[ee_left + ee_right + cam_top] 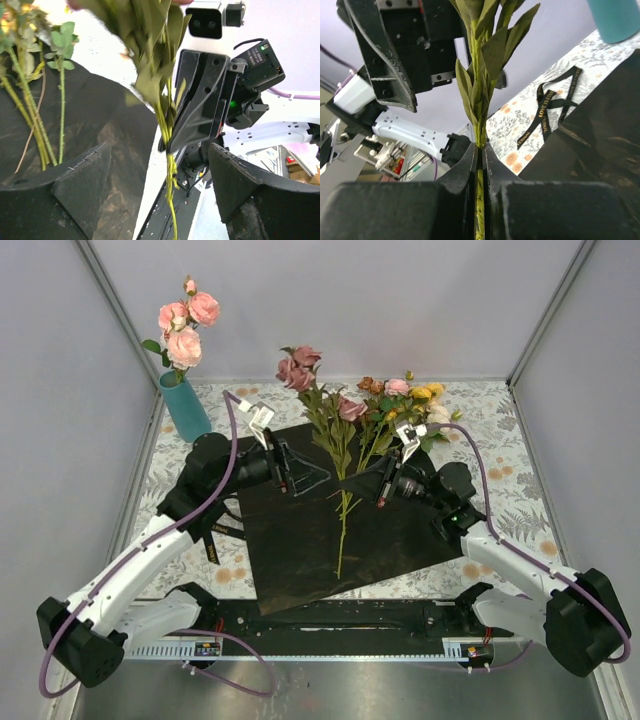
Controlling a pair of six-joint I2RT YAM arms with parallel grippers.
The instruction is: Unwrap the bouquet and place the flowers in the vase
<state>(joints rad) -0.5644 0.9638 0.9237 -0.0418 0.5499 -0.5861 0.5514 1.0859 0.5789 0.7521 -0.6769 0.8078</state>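
My right gripper (480, 150) is shut on the green stem (479, 90) of a leafy flower and holds it roughly level above the black paper (300, 560). Its mauve blooms (300, 366) point to the back, and the stem end (342, 540) points to the front. From the opposite side, my left gripper (160, 155) is open with that stem (171, 185) between its fingers, not touching them. In the top view the left gripper (318, 476) and right gripper (352, 488) face each other. The teal vase (185, 406) at the back left holds pink roses (188, 328). More flowers (400, 400) lie at the back right.
The unwrapped black paper sheet covers the middle of the floral tablecloth (500, 470). A black ribbon (214, 536) lies on the cloth left of the sheet. Several loose stems (37, 125) rest on the paper. Grey walls close in the back and both sides.
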